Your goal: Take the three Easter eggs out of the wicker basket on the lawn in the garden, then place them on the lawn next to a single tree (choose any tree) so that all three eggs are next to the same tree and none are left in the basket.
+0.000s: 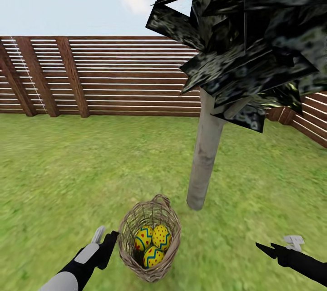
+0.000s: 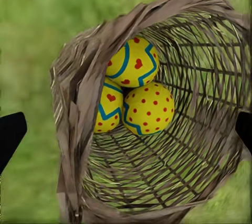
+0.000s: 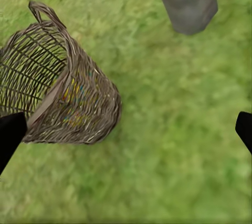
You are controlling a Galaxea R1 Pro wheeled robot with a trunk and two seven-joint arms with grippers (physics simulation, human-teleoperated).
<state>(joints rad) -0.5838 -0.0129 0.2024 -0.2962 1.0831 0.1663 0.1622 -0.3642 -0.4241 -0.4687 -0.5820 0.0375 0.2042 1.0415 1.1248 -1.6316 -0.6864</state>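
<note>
In the head view, the straight pale grey-brown trunk (image 1: 205, 154) vanishes upward into dark jagged foliage (image 1: 254, 32), itself cropped by the top and right edges. The lowest yellow zigzag-banded egg (image 1: 153, 256) sits almost wholly in view inside the round grey-brown woven-twig basket (image 1: 150, 273) rim. The right wrist view shows eggs only as colour smudges through the weave.

Rough woven-twig wicker basket (image 1: 150, 241); smooth painted eggs (image 1: 153, 242); slatted wooden fence (image 1: 100, 77)
</note>
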